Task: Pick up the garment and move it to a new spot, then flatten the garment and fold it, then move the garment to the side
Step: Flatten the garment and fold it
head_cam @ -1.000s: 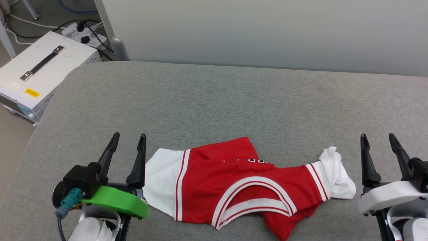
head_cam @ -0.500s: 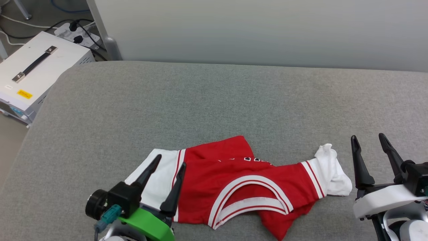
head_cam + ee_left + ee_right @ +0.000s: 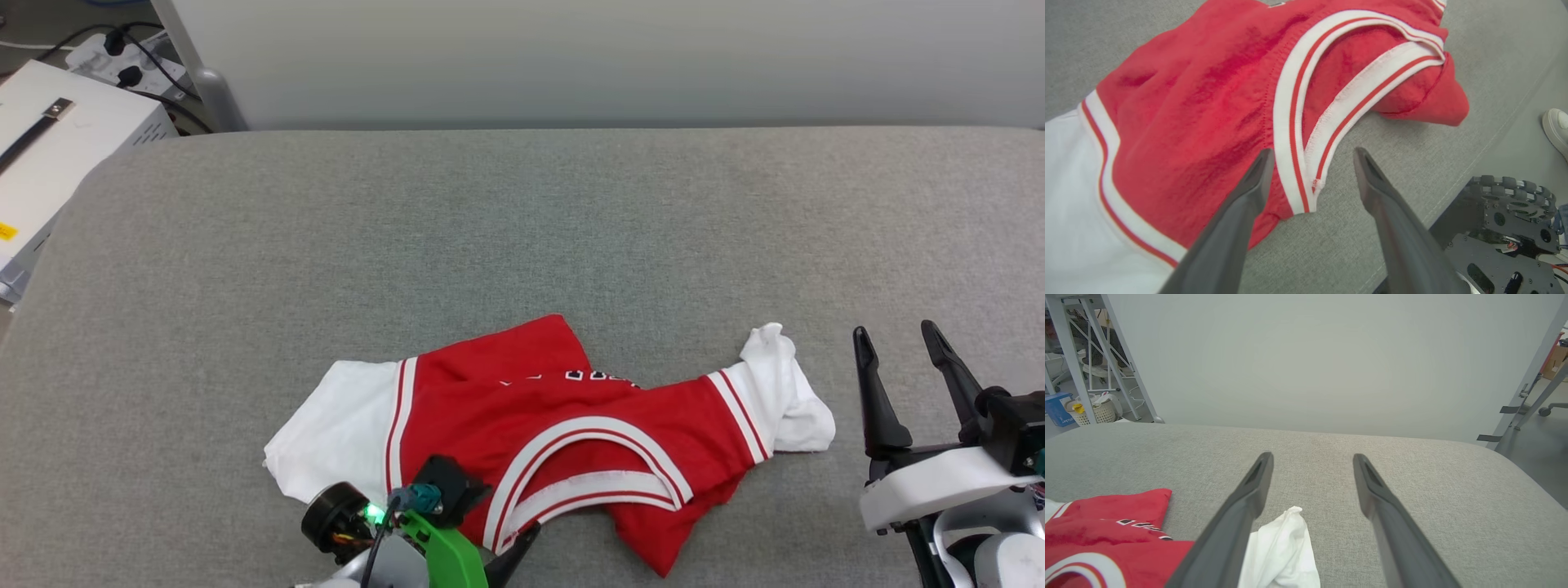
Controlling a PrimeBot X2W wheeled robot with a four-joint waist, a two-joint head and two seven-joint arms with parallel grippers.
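Grey padded table point(image 3: 522, 229) bears the garment point(image 3: 490, 400); left fingers point(image 3: 1241, 212) gape over its collar point(image 3: 1286, 122), right fingers point(image 3: 1239, 514) gape empty.

We take this for a robotics lab. At ten o'clock of the grey cloth-covered surface point(image 3: 522, 220) stand a white instrument case point(image 3: 57, 163) and a loaded power strip point(image 3: 94, 55). A plain partition panel point(image 3: 571, 57) stands at twelve, with bare metal framing point(image 3: 1070, 355) beyond.
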